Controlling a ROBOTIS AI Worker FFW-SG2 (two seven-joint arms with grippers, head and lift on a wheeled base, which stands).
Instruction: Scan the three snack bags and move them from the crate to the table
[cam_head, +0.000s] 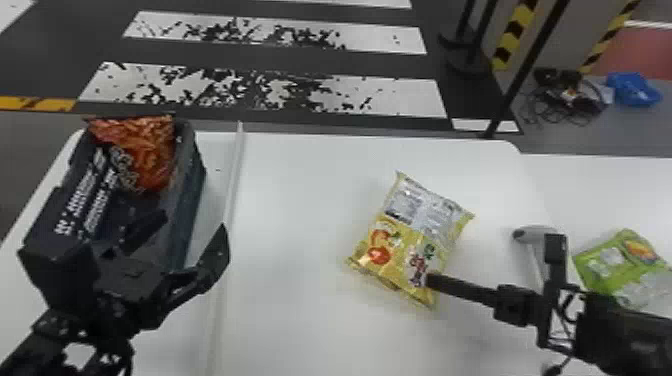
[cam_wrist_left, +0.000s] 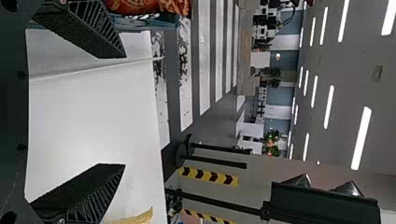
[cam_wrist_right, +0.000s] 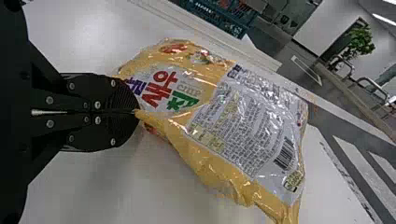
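Black left tool (cam_head: 193, 223), fingers apart, near the crate (cam_head: 192, 185). Right tool (cam_head: 431, 280), fingers together, clamped on one edge of the yellow snack bag (cam_head: 400, 240): glossy, crinkled, silvery panel with barcode, over the white surface (cam_head: 290, 200). Orange-red bag (cam_head: 152, 145) sits in crate's far end. Green bag (cam_head: 600, 267) on surface, robot's right; white scanner (cam_head: 534, 233) between it and yellow one. Room: dark floor (cam_head: 280, 57) with worn white stripes, blue plastic bag (cam_head: 632, 90).

Lab-like indoor hall with ceiling lights (cam_wrist_left: 362, 137), crosswalk stripes (cam_head: 380, 37) and black-and-yellow hazard markings (cam_head: 512, 37)
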